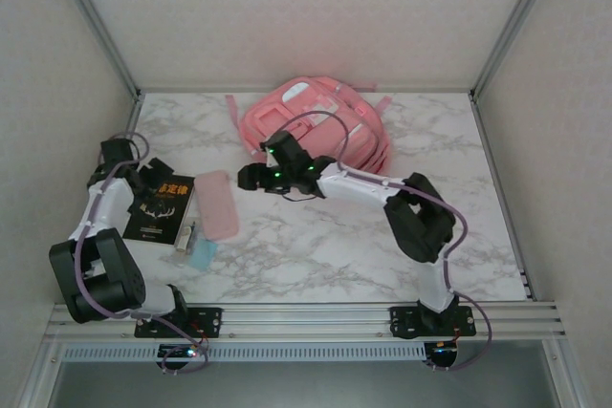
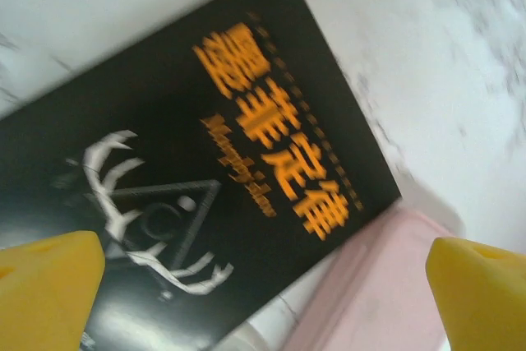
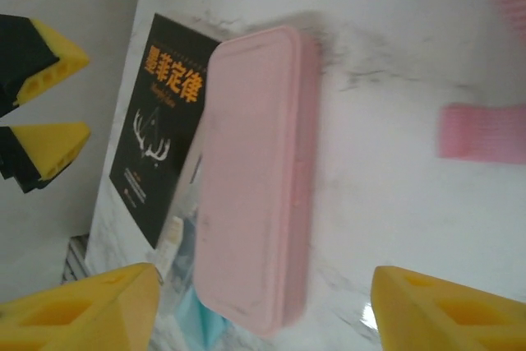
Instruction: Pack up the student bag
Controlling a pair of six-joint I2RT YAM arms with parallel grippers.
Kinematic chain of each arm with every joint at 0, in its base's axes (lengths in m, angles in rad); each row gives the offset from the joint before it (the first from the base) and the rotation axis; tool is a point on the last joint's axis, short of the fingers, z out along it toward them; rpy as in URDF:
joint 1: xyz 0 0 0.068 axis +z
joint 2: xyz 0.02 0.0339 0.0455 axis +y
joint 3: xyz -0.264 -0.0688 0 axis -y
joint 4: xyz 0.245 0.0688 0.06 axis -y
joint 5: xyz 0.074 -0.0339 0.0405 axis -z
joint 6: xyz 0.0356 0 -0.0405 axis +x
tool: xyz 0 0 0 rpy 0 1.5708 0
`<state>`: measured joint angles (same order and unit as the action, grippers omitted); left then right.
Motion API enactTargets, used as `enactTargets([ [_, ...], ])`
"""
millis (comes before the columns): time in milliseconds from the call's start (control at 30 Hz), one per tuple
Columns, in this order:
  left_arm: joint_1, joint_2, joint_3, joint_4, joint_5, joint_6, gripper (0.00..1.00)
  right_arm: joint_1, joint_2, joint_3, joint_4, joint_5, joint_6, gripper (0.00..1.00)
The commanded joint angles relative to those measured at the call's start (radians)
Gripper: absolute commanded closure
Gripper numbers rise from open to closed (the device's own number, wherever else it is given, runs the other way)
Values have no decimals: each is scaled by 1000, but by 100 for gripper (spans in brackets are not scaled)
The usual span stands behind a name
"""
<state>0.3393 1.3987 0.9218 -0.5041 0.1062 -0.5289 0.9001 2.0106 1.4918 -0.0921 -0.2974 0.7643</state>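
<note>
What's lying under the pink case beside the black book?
A light blue item and a pale clear-looking piece poke out from under the pink case at its near end. How far they run beneath it is hidden.

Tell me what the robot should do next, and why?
Probably lower the right gripper onto the pink case. Its open fingers sit either side of the case in the wrist view, so it looks lined up to grab it for the backpack.

Top view: bright, even, diffuse; faint soft shadows on the surface [image 1: 335,246]. Left wrist view: heavy motion blur, sheen low on the book [image 2: 164,121]. Right wrist view: soft focus, small glare spot low right.
</note>
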Motion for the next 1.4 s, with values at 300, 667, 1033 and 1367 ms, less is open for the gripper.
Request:
enactTargets([
  [300,136,251,95,-56,4,128,0,39,109,109,64,-19,30,36],
  [667,98,289,62,-107,55,109,0,30,51,56,66,-13,-9,33],
  [1033,-134,1,-148,-27,211,-219,0,13,65,39,74,-21,9,33],
  [1367,-165,-24,-66,-135,59,-96,0,29,121,74,75,-69,55,56],
])
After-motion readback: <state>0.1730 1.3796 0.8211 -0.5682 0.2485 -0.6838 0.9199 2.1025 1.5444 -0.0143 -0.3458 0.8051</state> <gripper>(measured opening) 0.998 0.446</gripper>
